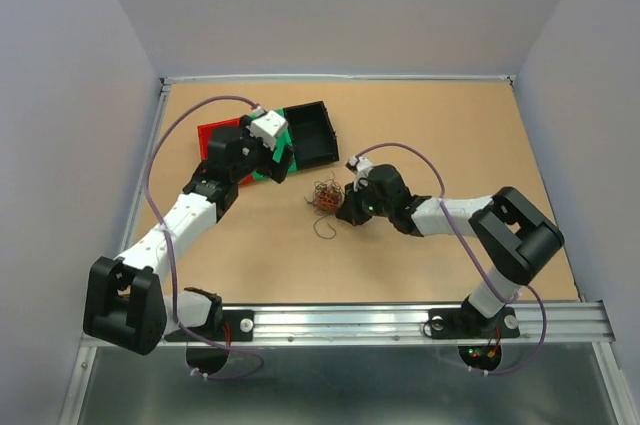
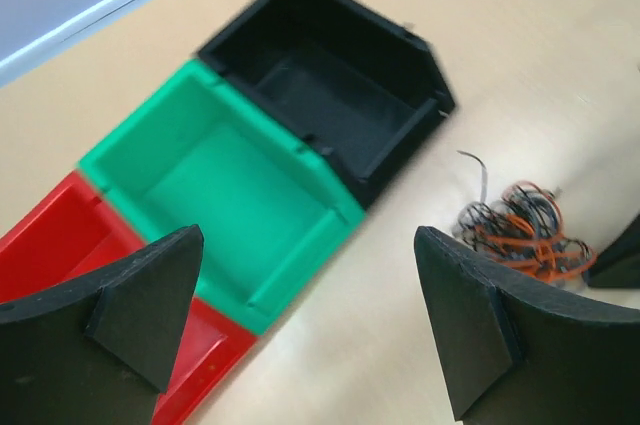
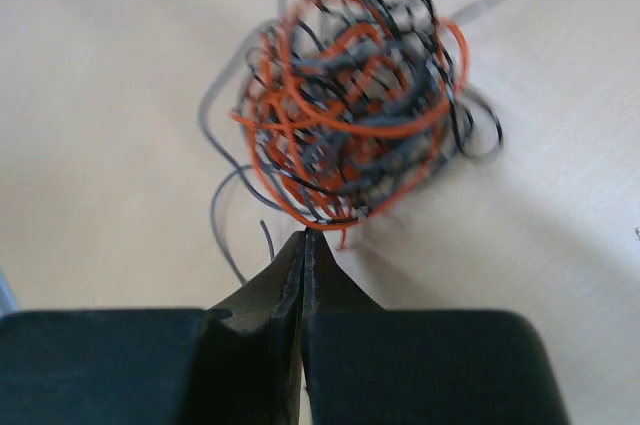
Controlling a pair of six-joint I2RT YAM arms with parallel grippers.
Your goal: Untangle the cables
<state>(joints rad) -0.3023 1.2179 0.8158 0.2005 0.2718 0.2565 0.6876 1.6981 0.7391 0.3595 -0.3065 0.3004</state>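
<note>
Found the cables bunched in one tight clump of orange, dark and grey-green loops, lying on the tabletop near the centre, with a few loose strand ends trailing out toward the near side. Saw the right tool down low at the clump's edge, clenched flat, tips touching the outermost loops. Couldn't tell from the wrist view about a strand actually pinched there versus merely brushed. Saw the left tool released wide, holding nothing, hanging over a row of bins and apart from the clump. Logged red bin, green bin and black bin side by side, touching. Judged the step as the first pinch on the tangle, separation barely begun, no wire clearly freed from the mass. Judged the next move as needing a second anchor: left tool brought across to the other side of the clump and closed on a different colour, then a slow pull apart, low over the tabletop. Flagged the risk of dragging the whole clump along instead of teasing one wire out, given such thin springy strands and no confirmed grip.
</note>
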